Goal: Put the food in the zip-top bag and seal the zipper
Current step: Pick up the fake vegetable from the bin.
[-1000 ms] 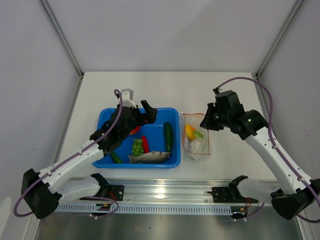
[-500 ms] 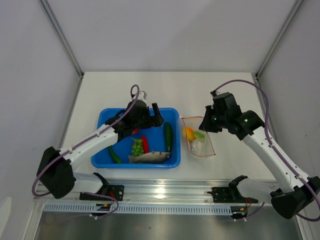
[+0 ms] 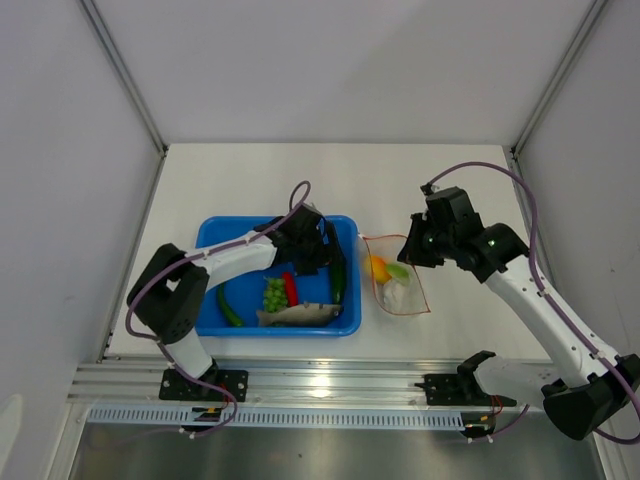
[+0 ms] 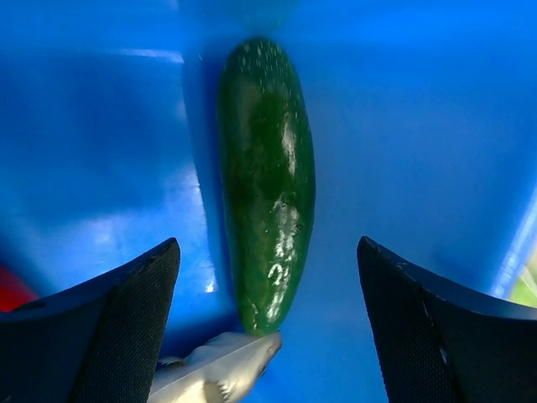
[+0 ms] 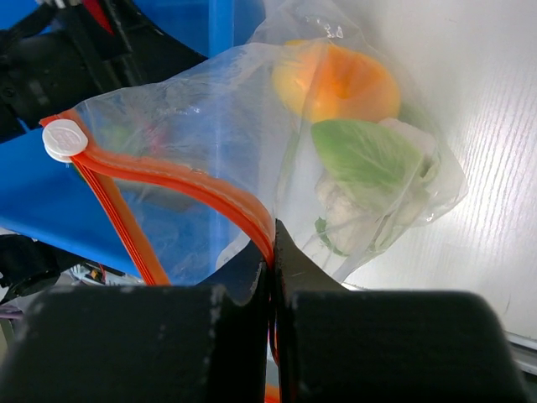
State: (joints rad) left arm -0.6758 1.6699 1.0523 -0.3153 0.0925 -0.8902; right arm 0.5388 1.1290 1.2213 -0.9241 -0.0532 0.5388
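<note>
Partway, we judge: yellow-orange mango (image 5: 336, 80) sits in crinkly clear zip-top bag (image 3: 398, 282), centre-right of top view, unsealed; right gripper (image 5: 273, 252) pinches its red-orange zipper strip (image 5: 180, 180). Left gripper (image 4: 267, 243) gapes empty over dark green cucumber (image 4: 267, 168) in blue tray (image 3: 208, 237).

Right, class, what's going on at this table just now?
The right pincer is shut on the zip-top bag at its zipper, holding the mouth open; a mango and other food lie inside. The left pincer hovers open over the cucumber in the blue tray, not yet gripping it.
</note>
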